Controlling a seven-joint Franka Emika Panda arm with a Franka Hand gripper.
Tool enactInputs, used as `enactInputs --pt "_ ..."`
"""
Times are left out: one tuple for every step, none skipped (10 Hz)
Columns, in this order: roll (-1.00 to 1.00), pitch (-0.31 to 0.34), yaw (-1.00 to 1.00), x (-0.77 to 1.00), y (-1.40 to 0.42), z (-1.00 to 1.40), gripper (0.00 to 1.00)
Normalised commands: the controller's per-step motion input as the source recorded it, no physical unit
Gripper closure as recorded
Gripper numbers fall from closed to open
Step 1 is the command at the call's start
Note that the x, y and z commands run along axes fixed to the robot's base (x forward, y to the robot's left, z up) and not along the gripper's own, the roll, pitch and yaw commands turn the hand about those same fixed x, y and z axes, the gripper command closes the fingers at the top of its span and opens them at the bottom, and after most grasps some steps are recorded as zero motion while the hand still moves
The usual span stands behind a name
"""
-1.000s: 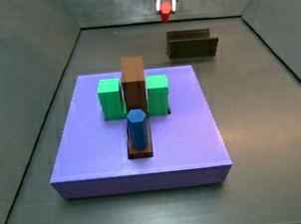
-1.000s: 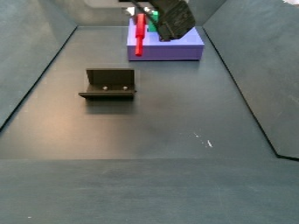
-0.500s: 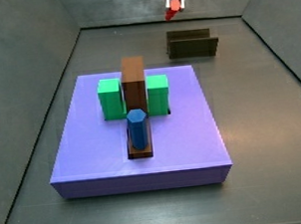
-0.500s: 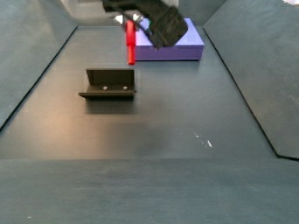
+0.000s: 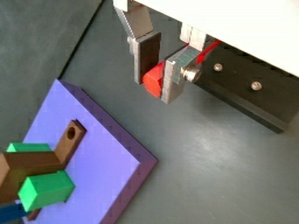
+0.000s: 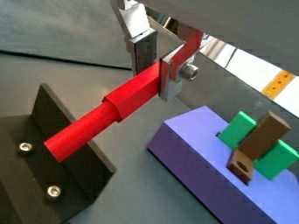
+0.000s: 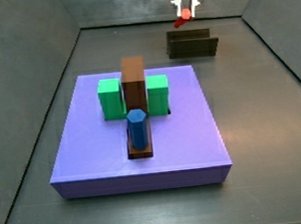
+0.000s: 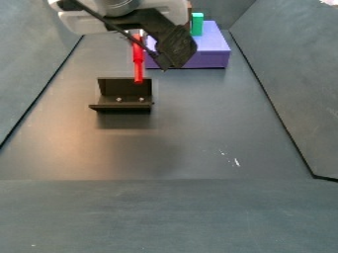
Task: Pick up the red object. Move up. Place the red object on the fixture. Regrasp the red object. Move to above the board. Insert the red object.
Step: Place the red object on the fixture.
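Gripper (image 6: 160, 63) above the fixture (image 8: 123, 96). Fingers (image 5: 177, 74) closed on the red object (image 6: 105, 116), held at a slant. No legible markings.

Lighting: even, diffuse, dimmish — colours saturated, shadows soft. Focus: side views slightly soft; gripper (image 5: 158, 72) close and sharp in wrist views.

The claw (image 6: 162, 63), over the matt black fixture (image 8: 123, 95), has brushed-silver metal fingers (image 6: 176, 68).
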Motion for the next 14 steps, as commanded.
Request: enactInputs --pt "0.0 0.0 0.0 0.74 0.0 -0.43 1.0" --pt "-0.01 -0.006 -0.03 0.7 0.03 -0.49 1.0" --pt "-0.05 -0.117 -0.03 0.57 0.07 -0.44 1.0" --pt "-0.03 -0.109 -0.03 0.59 0.09 -0.39 1.0" --pt "-0.07 -0.054 -0.01 0.64 0.15 -0.17 1.0" --pt "-0.16 0.0 0.0 0.69 0.27 0.0 1.0" --pt "-0.13 0.0 0.0 0.61 0.29 0.12 1.0" --pt "0.0 0.0 0.0 0.17 0.08 -0.14 1.0" --pt "-0.06 -0.18 -0.01 -0.27 0.03 -0.38 1.0" --pt "-0.09 -0.151 -0.04 -0.29 0.0 -0.44 1.0" --pt "-0.11 -0.083 -0.07 -0.18 0.0 -0.3 1.0" --pt "-0.13 0.0 -0.04 -0.05 0.05 -0.06 1.0" --pt "-0.04 0.0 0.0 -0.04 0.04 0.0 1.0" --pt "-0.06 0.0 0.0 0.0 0.0 0.0 1.0"
